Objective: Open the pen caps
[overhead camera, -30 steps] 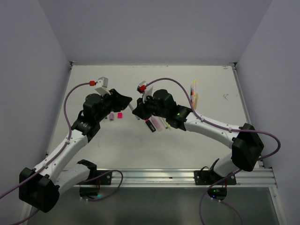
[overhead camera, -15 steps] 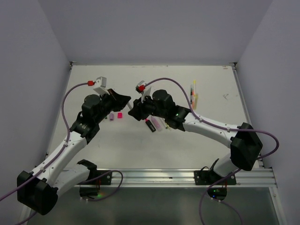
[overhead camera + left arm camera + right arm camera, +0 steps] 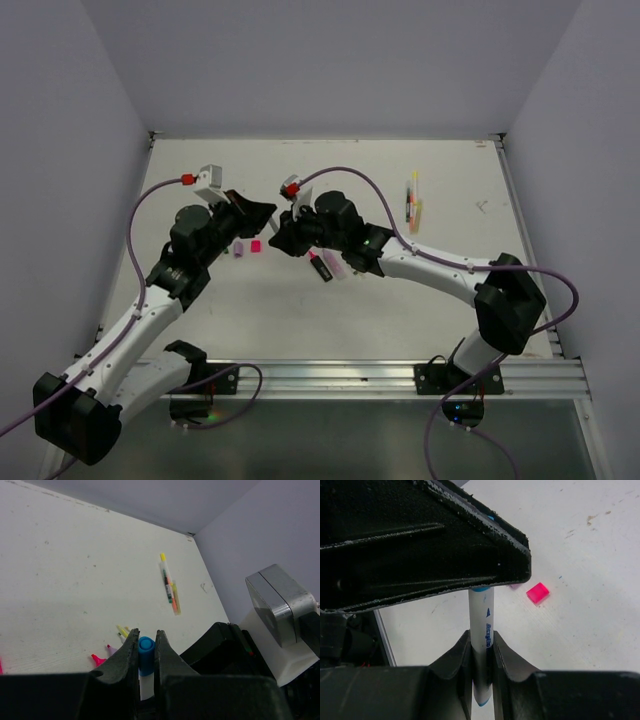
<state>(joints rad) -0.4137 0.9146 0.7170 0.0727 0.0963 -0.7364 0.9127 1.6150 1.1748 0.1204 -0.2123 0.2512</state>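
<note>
Two hands meet over the table [image 3: 350, 320] in the top view, left hand [image 3: 266, 211] against right hand [image 3: 275, 239]. Left wrist: left hand clenches the blue cap [image 3: 146, 655]. Right wrist: right hand grasps the white pen [image 3: 483, 612] (a pink cap [image 3: 538, 593] lies on the table nearby).

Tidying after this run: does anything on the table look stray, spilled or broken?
Nothing spilled or broken. Two loose caps, a pink cap and a lilac cap, lie side by side on the table, off their pens.
</note>
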